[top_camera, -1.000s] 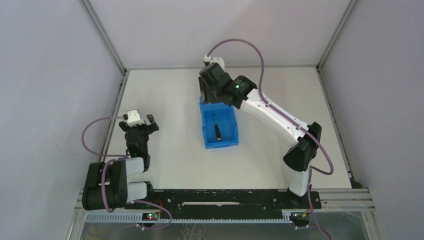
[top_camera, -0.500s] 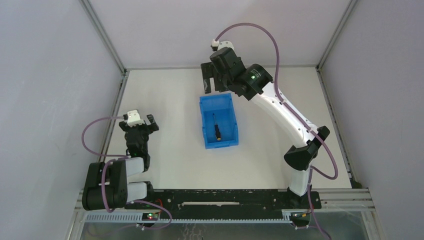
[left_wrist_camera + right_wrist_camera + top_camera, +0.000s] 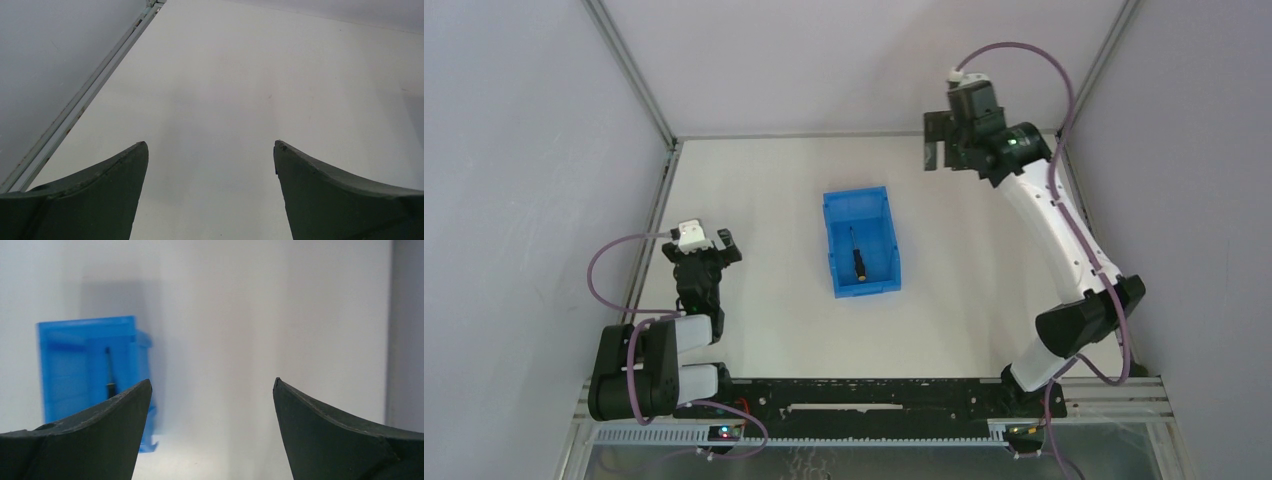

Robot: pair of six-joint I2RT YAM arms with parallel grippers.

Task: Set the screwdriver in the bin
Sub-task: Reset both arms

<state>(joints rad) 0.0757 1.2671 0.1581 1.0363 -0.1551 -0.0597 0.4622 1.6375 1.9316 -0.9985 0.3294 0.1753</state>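
Note:
The blue bin stands at the middle of the table. The black-and-yellow screwdriver lies flat inside it, shaft pointing to the far side. My right gripper is open and empty, held high near the back wall, well to the right of the bin. In the right wrist view the bin sits at the left with the screwdriver in it, partly behind my left finger; the gripper frames bare table. My left gripper is open and empty at the table's left side, and the left wrist view shows table, with the grey wall and metal rail at the left.
A metal frame rail runs along the table's left edge beside my left gripper. Grey walls close the table on three sides. The right arm arches over the table's right side.
My right gripper has swung from over the bin's far end to the right, towards the back right corner, open and empty. The screwdriver, the bin and the left arm have not moved.

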